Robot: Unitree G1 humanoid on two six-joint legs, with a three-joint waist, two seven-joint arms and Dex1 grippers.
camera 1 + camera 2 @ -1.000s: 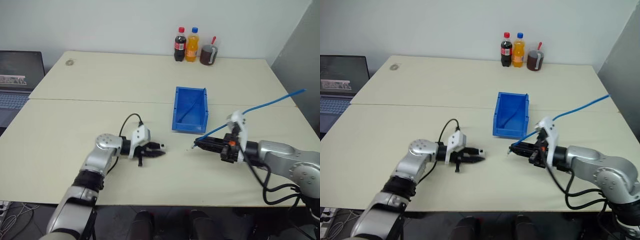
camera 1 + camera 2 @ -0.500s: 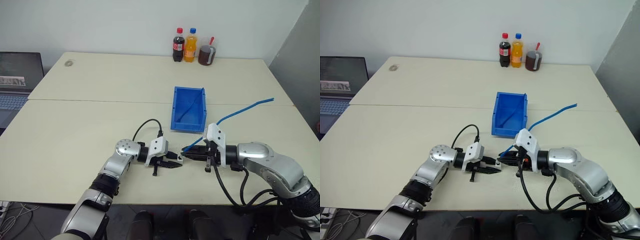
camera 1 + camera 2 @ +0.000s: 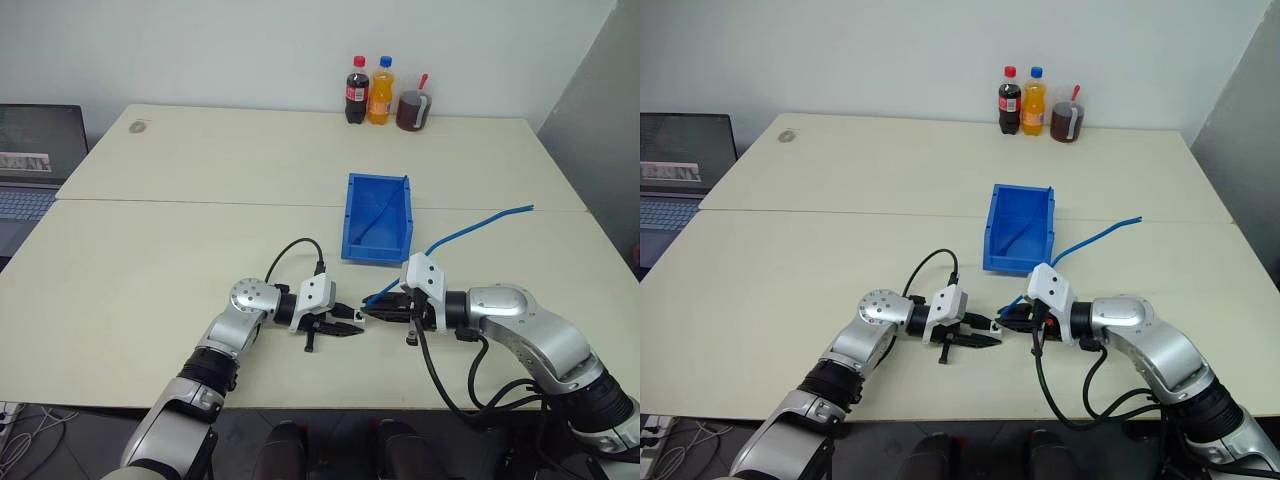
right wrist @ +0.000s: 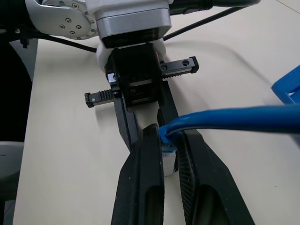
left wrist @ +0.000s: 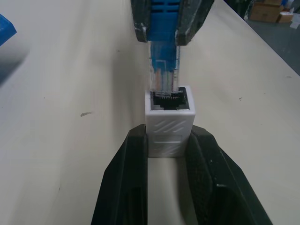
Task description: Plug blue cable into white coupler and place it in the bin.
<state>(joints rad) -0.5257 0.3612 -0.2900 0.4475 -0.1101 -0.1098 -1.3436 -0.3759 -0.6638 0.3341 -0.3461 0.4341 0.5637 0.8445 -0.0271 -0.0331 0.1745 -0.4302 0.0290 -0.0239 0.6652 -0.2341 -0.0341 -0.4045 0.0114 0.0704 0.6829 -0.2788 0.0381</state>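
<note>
The left gripper (image 5: 168, 140) pinches the white coupler (image 5: 169, 123) between its two black fingers (image 5: 127, 178), the dark socket facing away from the wrist toward the other arm. The right gripper (image 4: 168, 140) is pressed together on the blue cable (image 4: 234, 119) just behind its clear plug (image 5: 164, 77), and the plug's tip sits at the mouth of the socket (how deep it has gone cannot be told). The two grippers meet tip to tip over the near part of the table (image 3: 150, 250), roughly at its middle. From there the cable rises and trails off to the far right. The bin (image 3: 378, 218) stands on the table just beyond them, apart from both.
</note>
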